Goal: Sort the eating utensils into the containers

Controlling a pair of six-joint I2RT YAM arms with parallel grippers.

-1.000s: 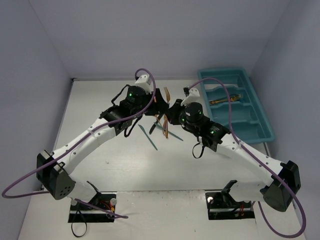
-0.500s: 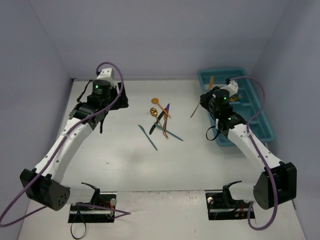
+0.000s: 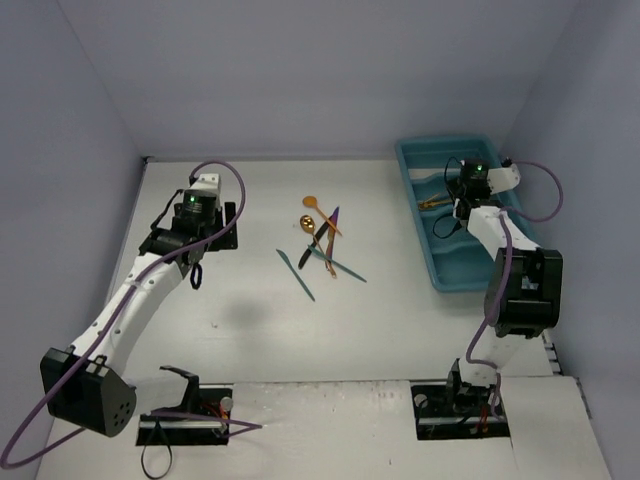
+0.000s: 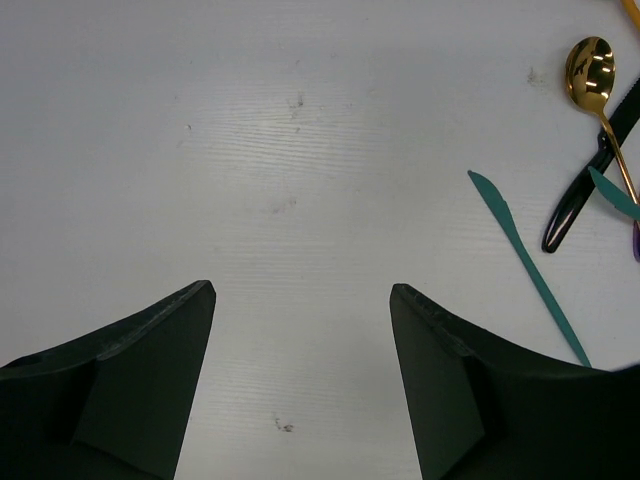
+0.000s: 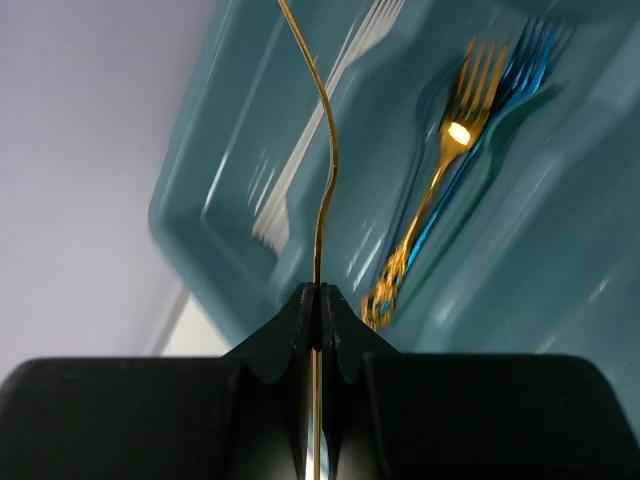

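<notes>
Left claw spread and empty; right claw pinching a gold utensil over the tray.
Near the desk's far-left corner, the left claw [image 4: 300, 290] hovers with its fingers wide apart and nothing between them. At the desk's middle lie a gold spoon [image 3: 310, 203], a teal knife [image 3: 296, 275] and a few other pieces in a loose cluster. By the far-right corner, the right claw [image 5: 320, 300] is clamped on a thin gold utensil [image 5: 322, 190] above the teal tray [image 3: 470, 283], where a gold fork [image 5: 455, 135] and a blue fork [image 5: 515, 70] share one compartment.

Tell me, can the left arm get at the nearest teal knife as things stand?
Probably yes: the left claw is open and empty, the teal knife lies uncovered, nothing between them.
</notes>
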